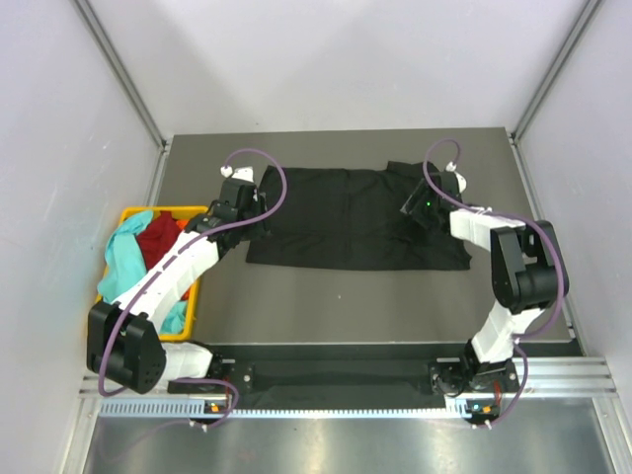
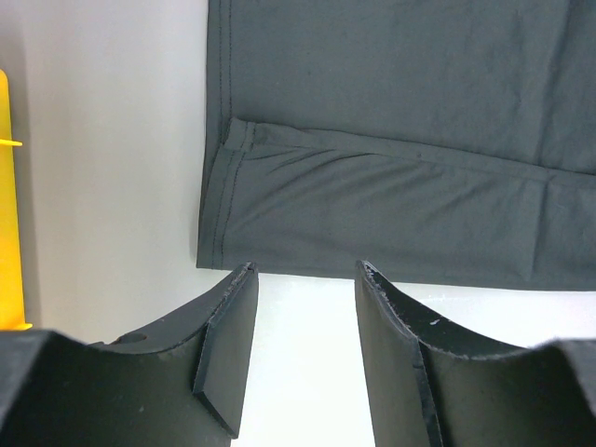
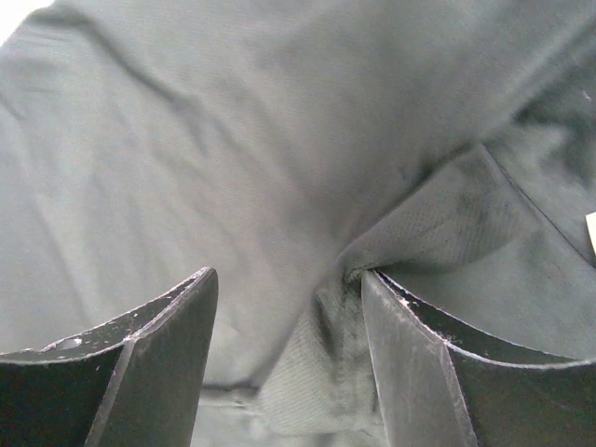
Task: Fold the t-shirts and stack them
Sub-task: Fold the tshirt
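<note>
The black t-shirt [image 1: 346,217] lies spread flat on the table [image 1: 326,296] with its long axis running left to right across the far half, and an arm is stationed at each end of it. The left gripper [image 1: 242,205] is at the left end. In its wrist view the fingers [image 2: 228,345] stand apart with nothing between them. The stitched hem corner of the shirt [image 2: 391,140] lies just ahead of the fingertips, on bare table and apart from them. The right gripper [image 1: 420,207] hangs over the right end, where the cloth is more rumpled. Its fingers [image 3: 158,354] are likewise spread and not pinching, though a raised ridge of the shirt [image 3: 233,140] runs up against the inner face of the right-hand finger (whether it presses there or only brushes it I cannot tell). The other shirts wait in the yellow basket [image 1: 133,212] at the left edge, a teal shirt [image 1: 123,252] and a red shirt [image 1: 158,237] showing on top. Judging by this layout, a fold across the long axis calls for each arm to take its own end. The left gripper needs to go forward to reach the hem corner, while the right gripper is already above cloth and needs mainly to close.
</note>
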Motion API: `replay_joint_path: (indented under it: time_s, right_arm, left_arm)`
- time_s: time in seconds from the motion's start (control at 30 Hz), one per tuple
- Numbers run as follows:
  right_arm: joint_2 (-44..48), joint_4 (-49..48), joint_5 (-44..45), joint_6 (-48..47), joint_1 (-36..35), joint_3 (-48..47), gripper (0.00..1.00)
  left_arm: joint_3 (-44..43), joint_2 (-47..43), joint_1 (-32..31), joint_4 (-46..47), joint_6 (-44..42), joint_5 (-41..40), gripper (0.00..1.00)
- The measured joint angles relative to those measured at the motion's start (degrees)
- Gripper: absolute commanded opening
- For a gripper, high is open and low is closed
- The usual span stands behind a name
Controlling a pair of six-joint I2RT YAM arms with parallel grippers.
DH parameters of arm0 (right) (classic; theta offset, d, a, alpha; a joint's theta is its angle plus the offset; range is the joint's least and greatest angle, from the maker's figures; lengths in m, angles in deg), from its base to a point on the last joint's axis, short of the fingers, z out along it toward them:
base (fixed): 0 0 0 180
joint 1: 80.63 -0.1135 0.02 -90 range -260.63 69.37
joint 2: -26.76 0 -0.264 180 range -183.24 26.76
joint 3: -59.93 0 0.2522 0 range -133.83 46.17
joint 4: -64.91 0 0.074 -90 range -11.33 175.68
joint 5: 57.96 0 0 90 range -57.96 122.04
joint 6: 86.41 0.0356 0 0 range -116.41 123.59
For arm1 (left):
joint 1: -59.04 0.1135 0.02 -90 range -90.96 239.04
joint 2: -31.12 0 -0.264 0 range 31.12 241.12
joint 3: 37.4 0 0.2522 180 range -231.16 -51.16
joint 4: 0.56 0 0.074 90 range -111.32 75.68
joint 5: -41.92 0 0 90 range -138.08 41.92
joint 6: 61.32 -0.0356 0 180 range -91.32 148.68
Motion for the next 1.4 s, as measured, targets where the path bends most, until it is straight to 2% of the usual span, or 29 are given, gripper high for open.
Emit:
replay_joint_path:
  time_s: [0.33, 0.53, 0.73, 0.97, 1.4]
  right_arm:
    - [-1.44, -0.66, -2.71, -0.42, -0.07, -5.9, 0.63]
    - [-4.02, -1.7, -7.5, -1.05, -0.33, -9.16, 0.63]
    - [-4.26, 2.19, -7.32, -2.36, -0.85, -11.72, 0.64]
    - [-1.97, 7.3, -5.33, -4.09, -0.83, -9.16, 0.65]
    - [-0.74, 9.81, -1.42, -4.39, -0.83, -4.52, 0.65]
  left_arm:
    - [0.02, 0.0, 0.0, 0.0, 0.0, -0.02, 0.51]
    - [0.02, -0.02, 0.0, 0.0, 0.0, -0.02, 0.51]
    - [0.02, -0.02, 0.04, 0.0, 0.0, 0.0, 0.51]
    - [0.04, -0.02, 0.04, 0.0, 0.0, 0.04, 0.51]
    - [0.37, -0.24, 0.09, 0.0, 0.0, 0.04, 0.51]
